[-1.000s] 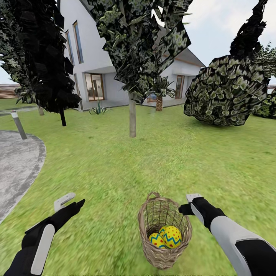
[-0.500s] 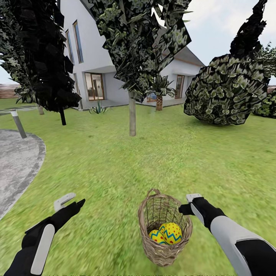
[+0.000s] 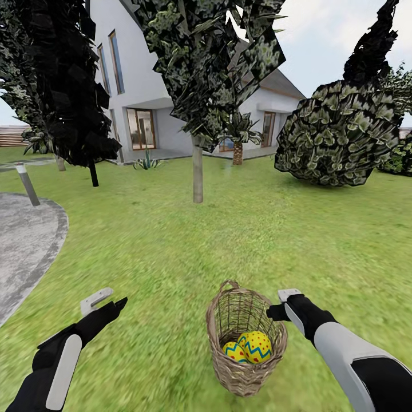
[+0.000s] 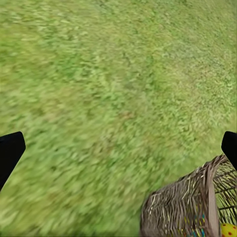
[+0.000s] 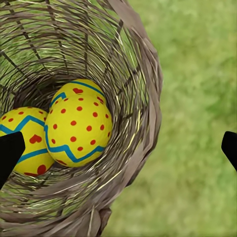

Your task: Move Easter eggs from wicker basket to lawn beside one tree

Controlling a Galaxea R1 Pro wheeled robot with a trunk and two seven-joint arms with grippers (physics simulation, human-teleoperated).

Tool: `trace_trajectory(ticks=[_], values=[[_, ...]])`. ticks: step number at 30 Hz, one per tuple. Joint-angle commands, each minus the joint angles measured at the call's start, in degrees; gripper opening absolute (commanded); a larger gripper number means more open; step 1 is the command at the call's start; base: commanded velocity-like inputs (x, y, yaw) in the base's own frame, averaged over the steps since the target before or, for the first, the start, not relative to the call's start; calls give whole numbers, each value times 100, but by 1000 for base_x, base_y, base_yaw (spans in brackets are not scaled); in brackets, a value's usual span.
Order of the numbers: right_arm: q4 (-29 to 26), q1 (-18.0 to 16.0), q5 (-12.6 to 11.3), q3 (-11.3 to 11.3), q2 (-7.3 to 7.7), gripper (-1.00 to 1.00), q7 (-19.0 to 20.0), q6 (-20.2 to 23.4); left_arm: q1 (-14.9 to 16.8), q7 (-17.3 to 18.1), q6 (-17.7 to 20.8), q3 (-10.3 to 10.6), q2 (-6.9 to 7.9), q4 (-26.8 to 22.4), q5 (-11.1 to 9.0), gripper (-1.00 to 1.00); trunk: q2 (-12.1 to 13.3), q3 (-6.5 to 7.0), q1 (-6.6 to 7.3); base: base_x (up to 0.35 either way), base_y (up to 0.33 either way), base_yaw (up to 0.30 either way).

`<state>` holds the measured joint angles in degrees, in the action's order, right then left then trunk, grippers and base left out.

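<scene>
Head view forward-down; wrist views near wicker basket

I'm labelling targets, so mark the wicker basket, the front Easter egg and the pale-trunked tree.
wicker basket (image 3: 243, 375), head view, front outer wall.
front Easter egg (image 5: 78, 129), right wrist view, its dotted middle.
tree (image 3: 197, 171), head view, bare trunk.

Both arms wear black casing with pale grey-white panels. The left arm shows a long rounded white strip; the right arm a broad white forearm shell. Each wrist carries a small white block, fingertips black.
</scene>
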<state>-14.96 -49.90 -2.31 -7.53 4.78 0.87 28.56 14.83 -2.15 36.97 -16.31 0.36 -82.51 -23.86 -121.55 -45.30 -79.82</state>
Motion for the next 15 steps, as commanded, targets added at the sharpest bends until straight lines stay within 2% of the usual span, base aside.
trace_trajectory(ticks=[1,3,7,12,15], values=[[-13,-2,-21,-47,6,100,7,34,3,-23,30,-4,0,1,-54,100,-3,-6,1,0,0,0],[-47,-2,9,-53,27,100,-27,14,6,-24,64,-13,-34,-8,-56,100,-3,-6,1,0,0,0],[-58,-2,11,-58,-24,100,-45,10,5,-30,52,-13,-77,-10,-57,100,-3,-6,1,0,0,0],[-52,-2,11,-72,84,100,-36,10,4,-31,48,-13,-67,-11,-65,100,-3,-6,1,0,0,0],[-51,-2,11,-72,108,100,-34,9,3,-31,47,-13,-63,-11,-66,100,-123,-60,-65,0,0,0]])
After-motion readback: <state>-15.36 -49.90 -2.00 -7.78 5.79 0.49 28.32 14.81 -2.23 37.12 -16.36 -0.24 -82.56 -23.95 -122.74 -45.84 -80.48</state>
